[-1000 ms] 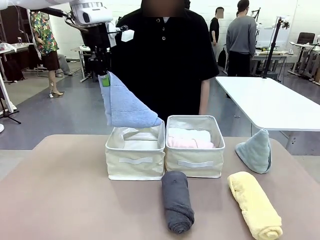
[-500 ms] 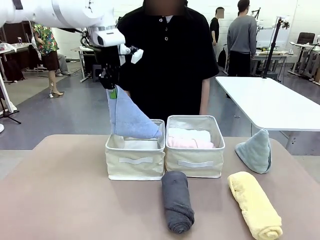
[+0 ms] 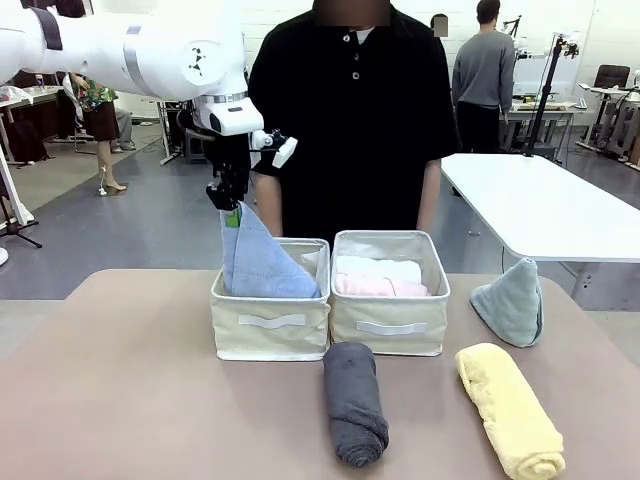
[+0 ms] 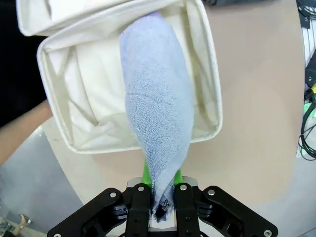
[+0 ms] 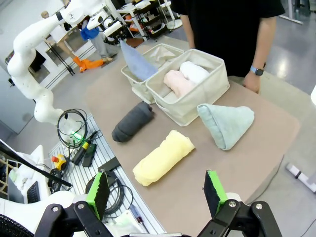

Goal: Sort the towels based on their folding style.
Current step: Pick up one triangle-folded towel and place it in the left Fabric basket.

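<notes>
My left gripper (image 3: pixel 232 212) (image 4: pixel 161 193) is shut on the tip of the light blue cone towel (image 3: pixel 258 262) (image 4: pixel 159 113) (image 5: pixel 136 61), which hangs down into the left cream basket (image 3: pixel 270 322) (image 4: pixel 207 69). The right basket (image 3: pixel 390 325) (image 5: pixel 195 101) holds the white roll (image 3: pixel 380 267) (image 5: pixel 193 70) and the pale pink roll (image 3: pixel 375 286) (image 5: pixel 177 81). On the table lie the dark grey roll (image 3: pixel 355 400) (image 5: pixel 132 121), the yellow roll (image 3: pixel 508 408) (image 5: pixel 163 157) and the pale teal cone (image 3: pixel 512 300) (image 5: pixel 226 123). My right gripper (image 5: pixel 155 190) stands open, high above the table's corner.
A person in a black shirt (image 3: pixel 350 110) stands right behind the baskets, a wrist (image 5: pixel 256 74) near the table's far edge. A white table (image 3: pixel 540 205) stands at the back right. Cables and small devices lie on the slatted metal stand beside the table.
My left gripper has moved right and down with the light blue cone, lowering it from above the left basket into it. The other towels have not moved.
</notes>
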`<state>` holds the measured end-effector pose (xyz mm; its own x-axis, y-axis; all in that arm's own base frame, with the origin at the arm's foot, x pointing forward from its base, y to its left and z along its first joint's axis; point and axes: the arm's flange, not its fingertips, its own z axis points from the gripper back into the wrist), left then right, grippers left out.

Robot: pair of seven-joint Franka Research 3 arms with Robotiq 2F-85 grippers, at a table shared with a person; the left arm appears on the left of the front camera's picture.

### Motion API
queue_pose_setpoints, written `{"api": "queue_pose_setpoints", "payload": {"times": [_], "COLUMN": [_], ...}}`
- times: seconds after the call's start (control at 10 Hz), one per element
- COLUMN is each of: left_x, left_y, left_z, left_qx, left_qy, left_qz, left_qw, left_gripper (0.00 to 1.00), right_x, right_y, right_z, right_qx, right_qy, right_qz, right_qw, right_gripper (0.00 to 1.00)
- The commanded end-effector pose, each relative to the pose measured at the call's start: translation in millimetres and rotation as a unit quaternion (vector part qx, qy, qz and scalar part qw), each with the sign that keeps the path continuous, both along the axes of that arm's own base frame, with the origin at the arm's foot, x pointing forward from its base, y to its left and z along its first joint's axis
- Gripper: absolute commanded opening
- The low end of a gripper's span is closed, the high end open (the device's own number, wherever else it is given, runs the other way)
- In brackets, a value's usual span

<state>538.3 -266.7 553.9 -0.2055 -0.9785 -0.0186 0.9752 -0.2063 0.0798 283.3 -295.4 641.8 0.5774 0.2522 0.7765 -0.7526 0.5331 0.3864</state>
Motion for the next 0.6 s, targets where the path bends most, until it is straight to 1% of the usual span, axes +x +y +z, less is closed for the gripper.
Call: {"api": "queue_pose_setpoints", "payload": {"times": [0.0,0.3,0.5], "left_x": [-10,-14,-19], "left_y": [0,2,0], "left_z": [-14,-36,-53], "left_qx": [0.010,0.024,0.036], "left_qy": [0.013,0.033,0.041], "left_qz": [0.015,0.016,0.002], "left_qw": [1.000,0.999,0.998], "left_gripper": [0.15,0.15,0.15], "right_x": [1,1,1], "right_y": [-1,-1,-1], "right_z": [2,2,2], "right_qx": [0.011,0.011,0.011], "right_qy": [-0.013,-0.013,-0.013], "right_qz": [0.004,0.004,0.004], "right_qw": [1.000,1.000,1.000], "right_gripper": [1.00,1.00,1.00]}}
